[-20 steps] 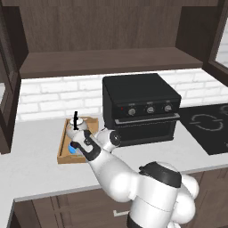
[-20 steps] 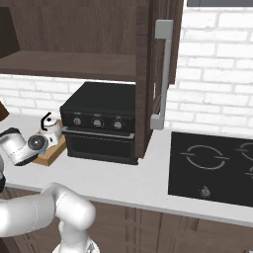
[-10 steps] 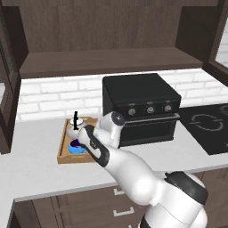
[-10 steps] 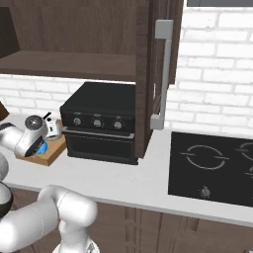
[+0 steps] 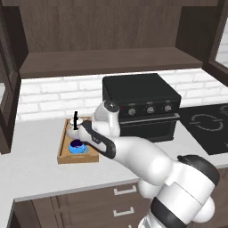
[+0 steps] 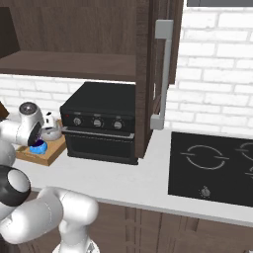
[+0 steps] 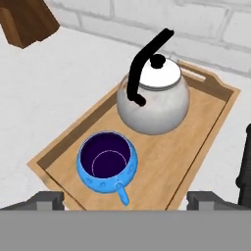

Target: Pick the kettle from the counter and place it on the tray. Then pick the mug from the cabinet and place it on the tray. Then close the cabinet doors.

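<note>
No readable writing or brand anywhere; the oven (image 5: 141, 104) showed knobs w/ no legible markings, and the kettle (image 7: 154, 97) had no mark I could make out. The gripper (image 7: 125, 200) hung over the near end of the tray (image 7: 213, 123), fingers spread wide apart, holding nothing and touching nothing; its two dark tips sat either side of the tray's near rim in the hand view. The mug (image 7: 107, 161) stood upright inside the tray at the near end, handle pointing toward the gripper, dark inside visible. The kettle stood upright at the far end of the same tray, just beside the mug but apart from it, black handle arching over the lid. The tray rested on the counter (image 5: 35, 171), left of the oven. The cabinet (image 5: 107, 40) above stood open, w/ one door (image 6: 157, 74) swung out to the right of the oven, silver bar handle facing the room.
</note>
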